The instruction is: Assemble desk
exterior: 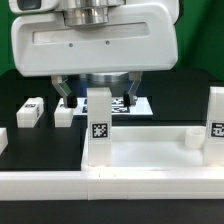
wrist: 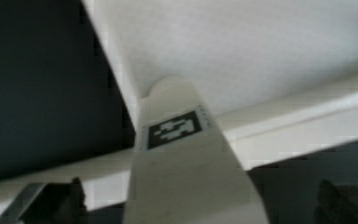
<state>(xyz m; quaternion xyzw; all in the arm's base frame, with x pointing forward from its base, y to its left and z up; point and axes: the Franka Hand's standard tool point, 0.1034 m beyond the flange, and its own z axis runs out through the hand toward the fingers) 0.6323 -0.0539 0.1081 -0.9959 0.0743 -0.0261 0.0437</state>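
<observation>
The desk's white tray-like tabletop (exterior: 140,152) lies across the front, with a round socket (exterior: 190,135) near its right end. One white tagged leg (exterior: 98,125) stands upright on it, and a second leg (exterior: 215,118) stands at the exterior view's right. My gripper (exterior: 98,96) hangs over the first leg with a finger on each side of its top. In the wrist view this leg (wrist: 179,140) runs between my fingers (wrist: 51,203) with a gap on both sides. The gripper (wrist: 194,205) is open and holds nothing.
Two loose white legs (exterior: 30,112) (exterior: 65,114) lie on the black table at the exterior view's left. The marker board (exterior: 128,103) lies behind the upright leg. A white rail (exterior: 40,183) runs along the front edge.
</observation>
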